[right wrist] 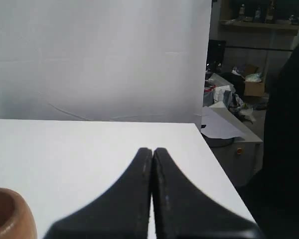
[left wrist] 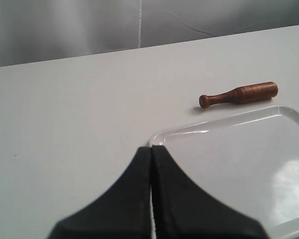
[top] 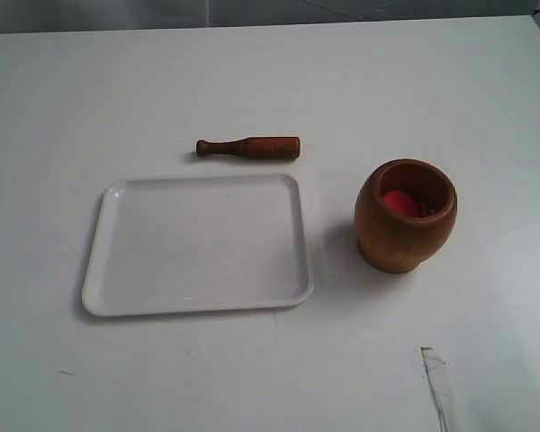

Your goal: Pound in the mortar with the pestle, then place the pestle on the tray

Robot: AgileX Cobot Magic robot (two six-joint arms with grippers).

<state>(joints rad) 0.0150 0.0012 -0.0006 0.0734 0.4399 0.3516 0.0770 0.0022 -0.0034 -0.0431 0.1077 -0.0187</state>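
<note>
On the white table (top: 432,81) the pestle (left wrist: 239,93) lies untouched well ahead of the left gripper (left wrist: 151,152), whose fingers are pressed together and empty like those of the right gripper (right wrist: 152,152), so everything remains.

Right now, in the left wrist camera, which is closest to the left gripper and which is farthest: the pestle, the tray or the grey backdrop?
Counting from the left gripper:
1. The tray: its corner sits just ahead of the gripper.
2. The pestle: it lies on the table, beyond the tray's rim.
3. The grey backdrop: it is behind the table's far edge.
</note>
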